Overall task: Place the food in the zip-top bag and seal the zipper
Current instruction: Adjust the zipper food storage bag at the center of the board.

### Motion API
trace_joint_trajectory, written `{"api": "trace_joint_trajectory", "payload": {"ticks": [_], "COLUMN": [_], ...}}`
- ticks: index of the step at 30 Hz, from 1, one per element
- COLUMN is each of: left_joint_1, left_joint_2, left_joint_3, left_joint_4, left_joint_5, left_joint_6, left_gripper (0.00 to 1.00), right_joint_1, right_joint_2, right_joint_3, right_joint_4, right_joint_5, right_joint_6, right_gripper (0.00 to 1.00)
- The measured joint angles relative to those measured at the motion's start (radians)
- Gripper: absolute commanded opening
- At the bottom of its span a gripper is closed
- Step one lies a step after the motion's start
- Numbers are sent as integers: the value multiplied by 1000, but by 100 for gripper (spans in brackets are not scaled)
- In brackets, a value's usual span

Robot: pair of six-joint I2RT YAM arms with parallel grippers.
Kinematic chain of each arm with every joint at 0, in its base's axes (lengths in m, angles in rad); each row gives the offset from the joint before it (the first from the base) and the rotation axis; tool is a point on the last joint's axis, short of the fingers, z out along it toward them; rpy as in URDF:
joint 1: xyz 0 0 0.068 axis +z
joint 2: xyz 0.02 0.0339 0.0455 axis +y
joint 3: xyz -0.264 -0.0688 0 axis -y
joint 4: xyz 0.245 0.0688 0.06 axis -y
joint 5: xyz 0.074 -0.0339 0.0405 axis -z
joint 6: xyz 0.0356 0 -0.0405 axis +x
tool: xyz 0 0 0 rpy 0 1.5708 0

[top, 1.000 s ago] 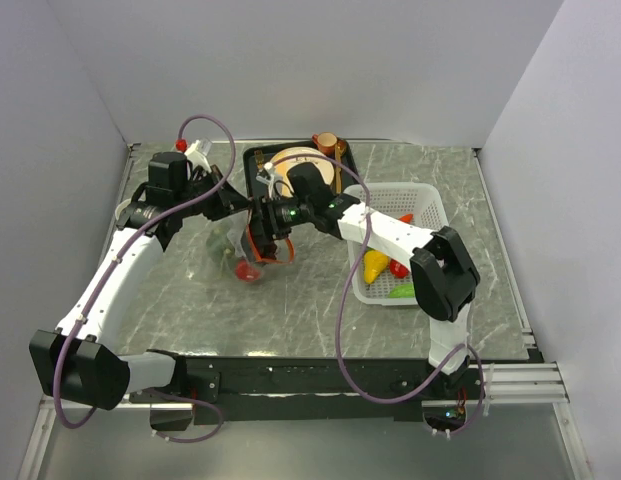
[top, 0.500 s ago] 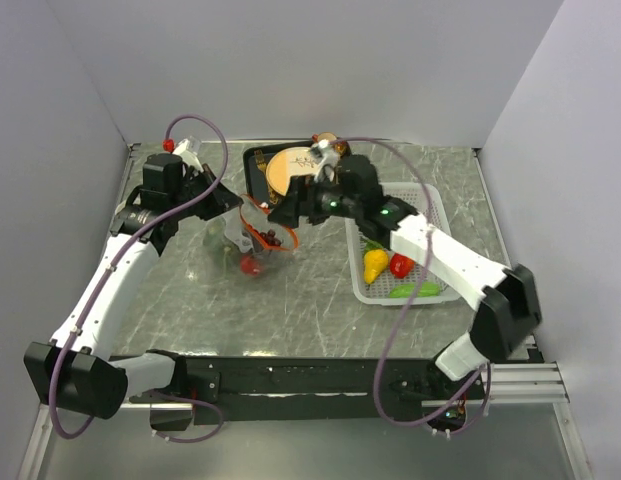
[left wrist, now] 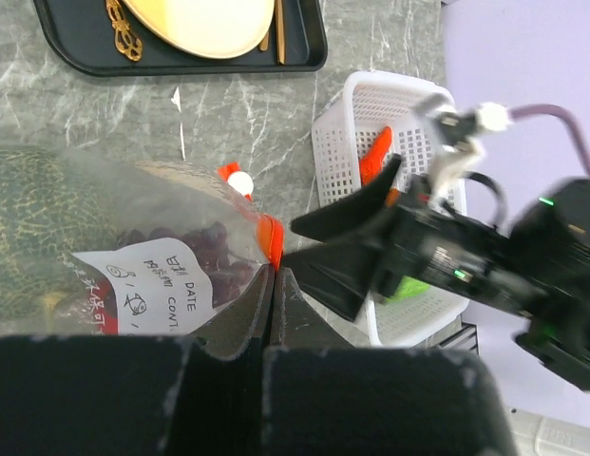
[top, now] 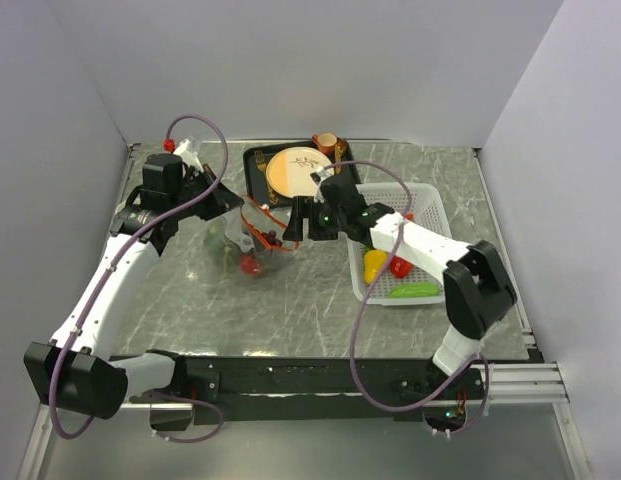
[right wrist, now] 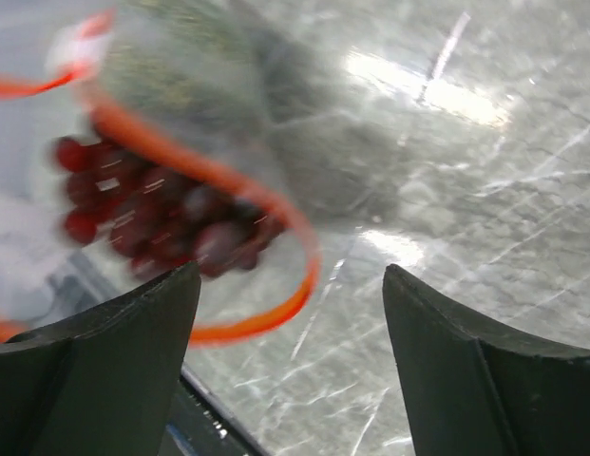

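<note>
Top external view: zip-top bag (top: 248, 245) sits centre-left of frame on the table (top: 290, 310), mouth turned toward the right.
- Zipper (right wrist: 195, 171) gapes in a loop, unsealed.
- Inside the bag: grapes (right wrist: 157, 214) and melon (left wrist: 28, 214).
- Left gripper (left wrist: 274, 281) is pinched flat on the bag's rim at the orange strip, holding the mouth up.
- Right gripper (right wrist: 290, 285) is spread wide with nothing between the jaws, just in front of the mouth.
- Right of centre, basket (top: 430, 197) holds pear (top: 374, 265), cucumber (top: 415, 290) and carrot (left wrist: 375, 157).

Judged: filling step, partway through; sealing not begun. The next move likely calls for the right arm to take hold of the bag's other rim while the left props the mouth open.

Writing: white label (left wrist: 147, 285) on the bag, "DATE" and "CONT…" legible, the rest too small. No brand seen.
</note>
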Motion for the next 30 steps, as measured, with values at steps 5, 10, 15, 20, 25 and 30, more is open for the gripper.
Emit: {"api": "trace_joint_trajectory", "payload": {"ticks": [5, 10, 15, 20, 25, 30], "left_joint_1": [0, 0, 0, 6, 39, 51], "left_joint_2": [-1, -5, -9, -6, 38, 39], "left_joint_3": [0, -1, -9, -3, 45, 26], "left_joint_4": [0, 0, 6, -2, -5, 19], "left_joint_5": [2, 5, 5, -35, -69, -77], "left_joint_6": [0, 0, 0, 6, 15, 5], "left_gripper": [1, 1, 1, 1, 1, 1], "right_joint_1": [-13, -21, -25, -13, 37, 75], "right_joint_2": [73, 97, 69, -40, -31, 6], "right_joint_3": [8, 4, -11, 94, 455, 541], "right_joint_4": [-4, 47, 90, -10, -87, -131], "right_joint_5": [-25, -90, -113, -92, -113, -105], "right_joint_6": [16, 59, 76, 26, -60, -88], "right_gripper": [45, 0, 0, 0, 0, 0]}}
